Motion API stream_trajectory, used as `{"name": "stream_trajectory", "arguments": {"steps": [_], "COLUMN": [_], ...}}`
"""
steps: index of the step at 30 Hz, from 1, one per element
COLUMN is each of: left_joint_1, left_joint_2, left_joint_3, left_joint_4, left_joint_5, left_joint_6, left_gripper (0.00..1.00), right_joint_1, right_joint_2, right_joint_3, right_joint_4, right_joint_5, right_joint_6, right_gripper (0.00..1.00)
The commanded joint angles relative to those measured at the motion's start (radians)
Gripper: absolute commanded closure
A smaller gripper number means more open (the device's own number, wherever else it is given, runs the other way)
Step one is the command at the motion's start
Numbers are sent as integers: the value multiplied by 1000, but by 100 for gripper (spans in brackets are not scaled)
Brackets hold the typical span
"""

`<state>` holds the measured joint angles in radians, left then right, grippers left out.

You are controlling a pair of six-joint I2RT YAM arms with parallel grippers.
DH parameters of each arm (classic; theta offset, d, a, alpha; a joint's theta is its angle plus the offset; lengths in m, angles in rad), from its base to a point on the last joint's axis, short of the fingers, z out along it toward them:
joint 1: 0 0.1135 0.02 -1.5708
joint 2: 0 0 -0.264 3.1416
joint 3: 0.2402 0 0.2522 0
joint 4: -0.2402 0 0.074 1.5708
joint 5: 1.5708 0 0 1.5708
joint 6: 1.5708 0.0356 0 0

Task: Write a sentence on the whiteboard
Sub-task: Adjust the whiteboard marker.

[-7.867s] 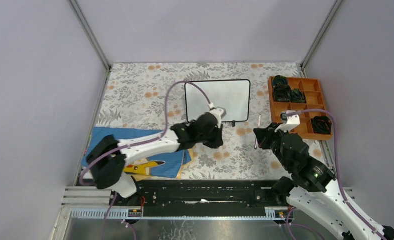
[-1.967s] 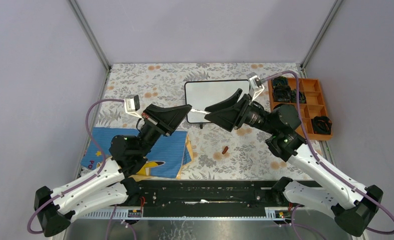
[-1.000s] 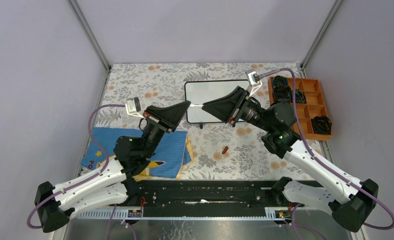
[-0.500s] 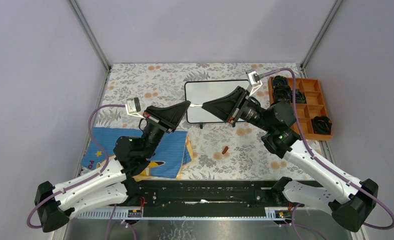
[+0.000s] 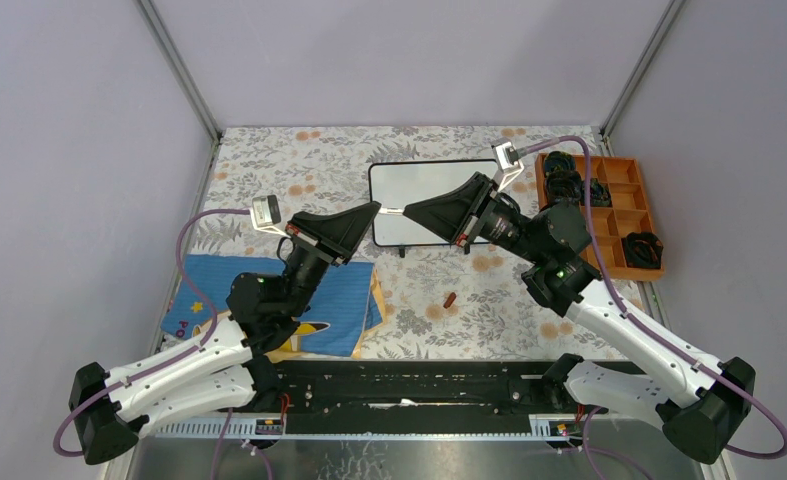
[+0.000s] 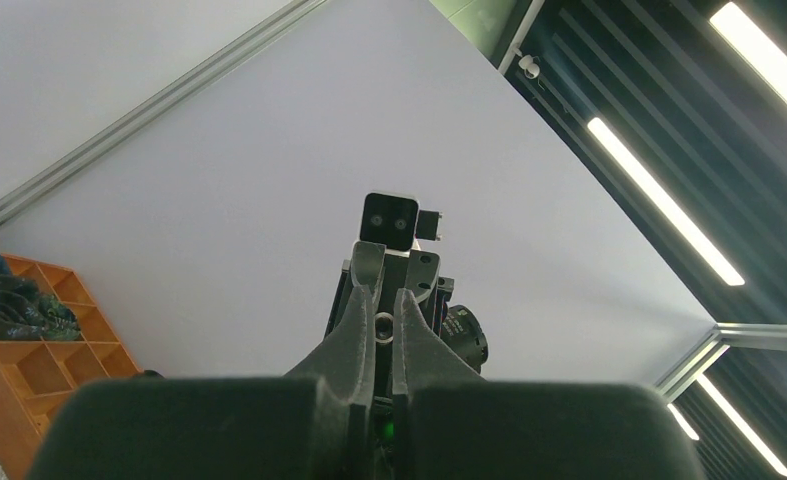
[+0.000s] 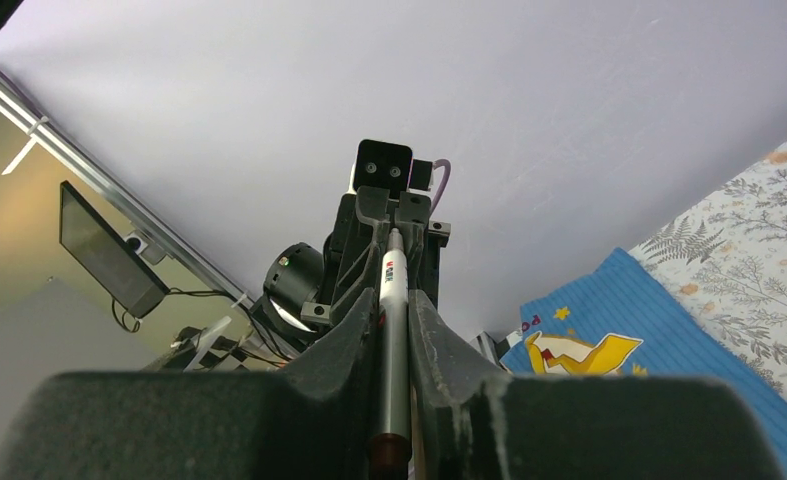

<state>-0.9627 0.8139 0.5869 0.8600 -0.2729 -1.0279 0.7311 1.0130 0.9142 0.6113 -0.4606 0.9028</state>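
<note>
Handoff nearly done: in the last 1 second the right gripper [image 5: 410,210] squeezed its jaws snug onto the marker [image 5: 392,211] while the left gripper [image 5: 374,208], fully shut, pinches its other end, over the left edge of the blank whiteboard [image 5: 419,180], upper middle of frame, so no writing yet.

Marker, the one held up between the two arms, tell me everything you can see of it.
The marker is a slim white stick with small print on its barrel and a dark reddish end nearest the right wrist camera. It is off the table, roughly level, held at both ends: the right gripper clasps one, the left gripper the other. From above it shows over the whiteboard's left part.
</note>
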Motion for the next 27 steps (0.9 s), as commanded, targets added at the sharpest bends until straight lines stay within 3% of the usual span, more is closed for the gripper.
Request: {"name": "stream_trajectory", "arguments": {"steps": [1, 6, 14, 17, 23, 25, 26, 27], "left_joint_1": [-8, -8, -8, -8, -9, -9, -9, -9], "left_joint_2": [-3, -5, -7, -6, -4, -4, -6, -11], "left_joint_3": [-16, -18, -22, -22, -23, -21, -16, -12], "left_joint_4": [-21, -28, -28, -29, -33, -49, -71, -93], "left_joint_5": [-25, -27, -31, -29, -30, -31, -33, -38], "left_joint_6": [31, 30, 32, 32, 31, 33, 34, 36], "left_gripper": [100, 100, 100, 100, 100, 100, 88, 67], "right_joint_1": [2, 2, 2, 2, 2, 3, 2, 2], "right_joint_2": [-10, -8, -4, -2, -2, -9, -15, -21], "right_joint_3": [31, 31, 33, 32, 29, 23, 21, 17], "right_joint_4": [98, 101, 102, 100, 100, 91, 87, 79], "right_joint_5": [1, 6, 7, 7, -2, 1, 4, 8], "right_joint_6": [26, 34, 38, 36, 35, 26, 19, 13], "right_gripper": [87, 76, 70, 75, 99, 100, 100, 100]}}
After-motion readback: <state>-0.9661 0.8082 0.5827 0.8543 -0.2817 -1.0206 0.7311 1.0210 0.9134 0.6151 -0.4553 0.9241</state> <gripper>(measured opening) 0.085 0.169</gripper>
